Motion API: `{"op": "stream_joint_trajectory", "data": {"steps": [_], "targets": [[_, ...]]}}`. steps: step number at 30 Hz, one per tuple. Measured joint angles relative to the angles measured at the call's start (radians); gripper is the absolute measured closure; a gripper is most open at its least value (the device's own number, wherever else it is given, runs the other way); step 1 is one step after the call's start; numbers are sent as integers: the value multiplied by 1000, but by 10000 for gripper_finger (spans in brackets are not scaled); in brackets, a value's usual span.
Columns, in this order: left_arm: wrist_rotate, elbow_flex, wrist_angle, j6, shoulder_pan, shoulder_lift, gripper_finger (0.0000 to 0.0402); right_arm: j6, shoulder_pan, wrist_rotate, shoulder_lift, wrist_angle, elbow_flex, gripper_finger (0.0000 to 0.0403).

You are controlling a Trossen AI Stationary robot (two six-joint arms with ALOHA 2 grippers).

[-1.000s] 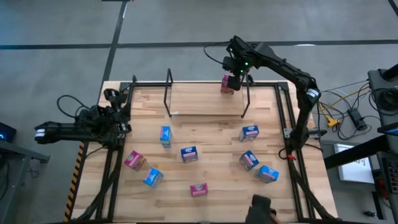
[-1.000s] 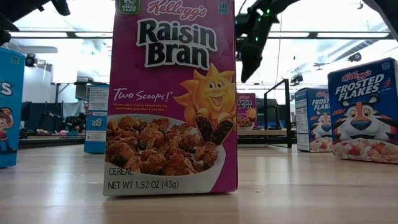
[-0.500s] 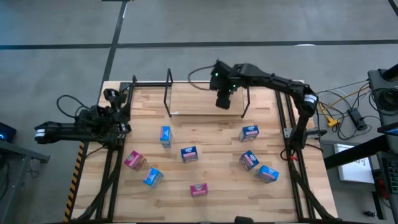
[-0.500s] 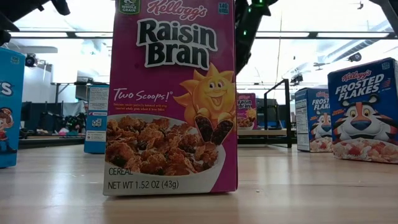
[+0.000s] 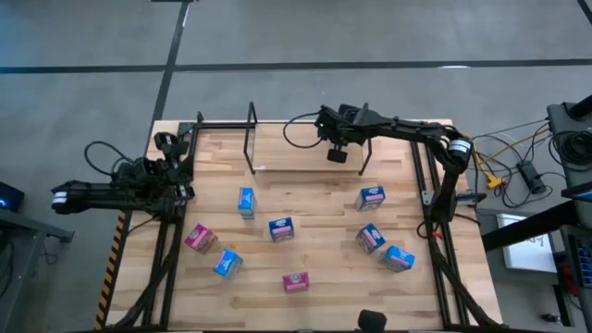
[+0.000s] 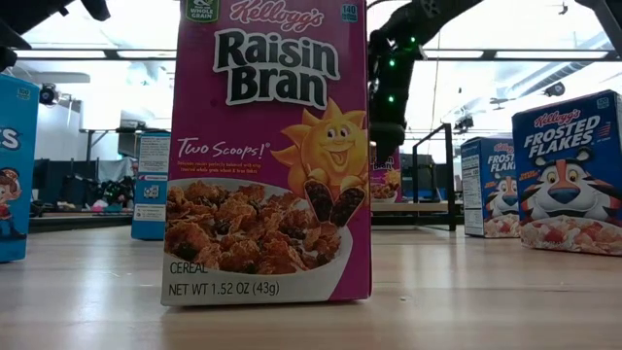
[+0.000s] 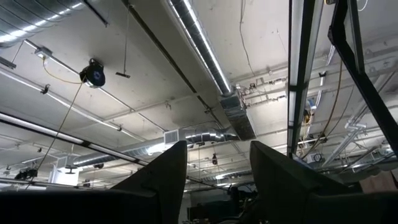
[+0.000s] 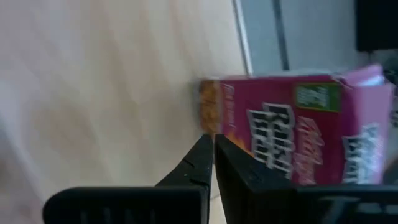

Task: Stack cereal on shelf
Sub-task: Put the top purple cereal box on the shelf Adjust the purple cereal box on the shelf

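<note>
Trouble looks unlikely from the left end effector [image 7: 217, 180], which waits well left of the shelf [image 5: 252, 139] with its fingers apart and aimed at the ceiling. Eight cereal boxes stand scattered on the desk [image 5: 314, 190] in front of the shelf, from a pink one [image 5: 198, 239] at the left to a blue one [image 5: 399, 258] at the right, all well clear of both arms.

The real risk sits at the shelf's right end. There the right end effector [image 5: 338, 153] hovers with its fingers pressed together and nothing between them. A pink box [image 8: 298, 124] stands just beyond the fingertips, apparently on the shelf's bottom level. A careless swing or a low pull-away could clip that box and tip it, or catch the shelf's right post [image 5: 365, 148] and jolt the whole rack.
</note>
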Motion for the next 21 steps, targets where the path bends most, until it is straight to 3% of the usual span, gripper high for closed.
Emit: {"op": "stream_joint_trajectory", "data": {"steps": [21], "targets": [[0, 0, 3, 0, 0, 0, 242, -32, -62, 17, 0, 24, 0, 394]]}}
